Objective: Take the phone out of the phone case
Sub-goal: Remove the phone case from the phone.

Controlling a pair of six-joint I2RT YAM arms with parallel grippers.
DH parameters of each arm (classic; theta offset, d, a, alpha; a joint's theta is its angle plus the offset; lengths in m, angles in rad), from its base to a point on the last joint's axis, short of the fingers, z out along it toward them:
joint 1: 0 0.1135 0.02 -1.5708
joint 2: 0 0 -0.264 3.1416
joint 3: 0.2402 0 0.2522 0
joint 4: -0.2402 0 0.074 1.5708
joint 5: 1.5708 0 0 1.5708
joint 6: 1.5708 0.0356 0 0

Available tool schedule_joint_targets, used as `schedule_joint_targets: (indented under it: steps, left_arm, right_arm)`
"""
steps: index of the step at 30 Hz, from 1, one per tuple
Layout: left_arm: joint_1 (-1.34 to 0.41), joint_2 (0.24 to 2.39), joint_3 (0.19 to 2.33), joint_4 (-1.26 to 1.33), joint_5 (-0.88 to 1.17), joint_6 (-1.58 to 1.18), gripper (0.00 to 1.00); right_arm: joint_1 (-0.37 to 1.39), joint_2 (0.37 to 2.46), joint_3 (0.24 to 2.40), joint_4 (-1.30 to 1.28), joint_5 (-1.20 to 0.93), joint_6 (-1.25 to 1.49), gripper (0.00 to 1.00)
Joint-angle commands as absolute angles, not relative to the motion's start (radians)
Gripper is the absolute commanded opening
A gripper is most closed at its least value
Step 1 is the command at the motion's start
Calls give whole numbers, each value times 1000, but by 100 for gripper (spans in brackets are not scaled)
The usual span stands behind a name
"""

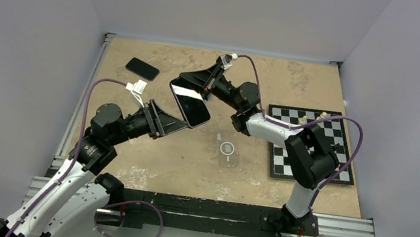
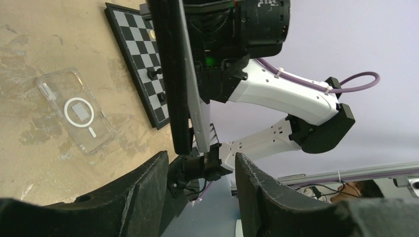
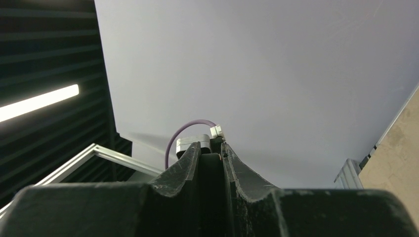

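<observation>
While tight in right gripper (image 1: 201, 90), phone (image 1: 190, 102) aloft; left gripper (image 2: 200, 163) fingers apart, empty

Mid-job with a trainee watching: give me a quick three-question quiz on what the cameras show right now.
1. Fill in: the left gripper, next to the lower end of the raised phone, has its jaws ___.
2. What holds the phone in the air? A. the left gripper B. the right gripper C. nothing, it stands on the table
3. True or false: the case lies on the chessboard.
Key: 1 open. 2 B. 3 false: it lies empty on the bare table, left of the chessboard.
</observation>
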State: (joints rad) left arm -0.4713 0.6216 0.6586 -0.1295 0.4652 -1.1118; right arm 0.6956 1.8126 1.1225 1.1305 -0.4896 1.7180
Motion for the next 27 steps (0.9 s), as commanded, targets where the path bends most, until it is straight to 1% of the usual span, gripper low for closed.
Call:
schedule_joint_targets:
  steps: [1, 9, 21, 25, 27]
  left_arm:
    - [-465, 585, 686, -93, 507, -1079, 57]
    - [-465, 572, 701, -135, 509, -1074, 56]
    - [-463, 620, 689, -16, 546, -1160, 52]
    - [-463, 643, 666, 86, 558, -1200, 51]
    - [-463, 644, 660, 95, 558, -1199, 51]
  right_arm:
    - [701, 1790, 1156, 1210, -482, 1745, 0]
    - [701, 1797, 1175, 1181, -524, 1730, 0]
    - [701, 1802, 1212, 1146, -565, 1703, 0]
    - [706, 1799, 1221, 1138, -568, 1697, 0]
    - [706, 1801, 1220, 1140, -576, 1697, 0]
